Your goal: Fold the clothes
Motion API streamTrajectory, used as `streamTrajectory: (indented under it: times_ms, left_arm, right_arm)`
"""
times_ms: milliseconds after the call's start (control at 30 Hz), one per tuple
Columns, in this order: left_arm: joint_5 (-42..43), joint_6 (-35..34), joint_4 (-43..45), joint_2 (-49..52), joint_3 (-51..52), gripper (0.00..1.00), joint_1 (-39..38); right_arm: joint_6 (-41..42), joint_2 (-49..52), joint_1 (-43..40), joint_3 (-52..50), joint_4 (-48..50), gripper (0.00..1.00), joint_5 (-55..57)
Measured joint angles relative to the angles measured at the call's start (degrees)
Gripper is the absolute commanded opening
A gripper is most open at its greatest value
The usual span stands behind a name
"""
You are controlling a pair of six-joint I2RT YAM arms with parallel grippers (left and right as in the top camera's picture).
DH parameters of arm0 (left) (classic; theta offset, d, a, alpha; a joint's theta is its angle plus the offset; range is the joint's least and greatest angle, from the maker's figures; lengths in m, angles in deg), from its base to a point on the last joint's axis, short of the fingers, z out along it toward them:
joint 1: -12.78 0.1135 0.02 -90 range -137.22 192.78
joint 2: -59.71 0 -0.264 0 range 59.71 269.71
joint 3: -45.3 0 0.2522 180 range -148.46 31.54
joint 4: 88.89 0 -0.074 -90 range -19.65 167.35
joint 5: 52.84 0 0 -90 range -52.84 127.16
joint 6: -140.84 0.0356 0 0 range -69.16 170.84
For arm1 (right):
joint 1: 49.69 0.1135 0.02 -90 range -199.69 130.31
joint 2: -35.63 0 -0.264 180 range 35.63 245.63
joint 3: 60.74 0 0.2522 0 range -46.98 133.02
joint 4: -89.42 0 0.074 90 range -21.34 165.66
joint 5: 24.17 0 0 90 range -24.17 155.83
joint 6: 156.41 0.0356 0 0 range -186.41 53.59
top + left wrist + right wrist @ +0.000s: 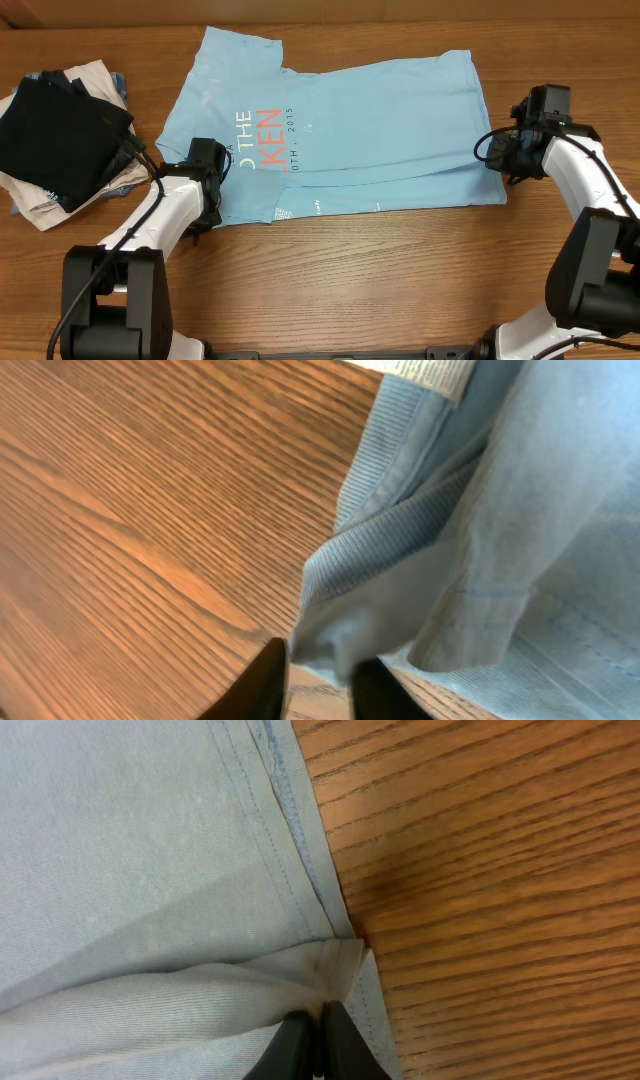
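Wooden table (400, 260): brown, straight-grained top, running under and around both the left gripper (212, 168) and the right gripper (500, 158). In the wrist views, bare wood lies left of the left pincer's tips and right of the right pincer's tips.
Black folded garment (55, 130): left of the left gripper, well apart from it, topmost on a stack.
Beige and white folded garments (45, 205): beneath the black one, edges showing around it. A blue-patterned edge (121, 88) shows on the side facing that gripper.

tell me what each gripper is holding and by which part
Both hold the sky-blue T-shirt: the left gripper pinches bunched fabric at its ribbed collar end, the right gripper pinches the folded hem edge at the opposite end.
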Motion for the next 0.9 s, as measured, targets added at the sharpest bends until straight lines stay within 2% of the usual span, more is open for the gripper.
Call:
streamTrajectory:
  times_ms: [67, 167, 467, 500, 567, 667, 800, 900]
  left_arm:
    - [-0.63, -0.11, 0.11, 0.00, 0.00, 0.09, 0.02]
    - [-2.05, 0.04, 0.07, 0.00, 0.02, 0.06, 0.02]
    - [-15.28, 0.11, 3.08, 0.00, 0.07, 0.05, -0.04]
    - [-15.85, 0.11, 3.76, 0.00, 0.07, 0.06, -0.04]
    - [-16.46, 0.39, 4.66, 0.00, 0.07, 0.16, -0.04]
    - [-16.81, 1.16, 5.03, 0.00, 0.07, 0.23, -0.04]
    - [-16.87, 1.38, 4.11, 0.00, 0.07, 0.24, -0.04]
    - [-16.87, 1.44, 3.72, 0.00, 0.07, 0.31, -0.02]
  right_arm:
    - [0.00, 0.00, 0.02, 0.00, -0.02, 0.05, -0.02]
    - [0.00, 0.00, 0.00, 0.00, -0.02, 0.05, -0.02]
    - [0.00, 0.00, 0.02, 0.00, 0.00, 0.05, 0.00]
    - [0.00, 0.00, 0.00, 0.00, 0.00, 0.05, -0.02]
    - [0.00, 0.00, 0.02, 0.00, -0.04, 0.05, -0.02]
    - [0.00, 0.00, 0.02, 0.00, -0.02, 0.05, 0.00]
    - [0.00, 0.00, 0.02, 0.00, 0.00, 0.05, -0.02]
    - [-0.02, 0.00, 0.02, 0.00, 0.00, 0.05, -0.02]
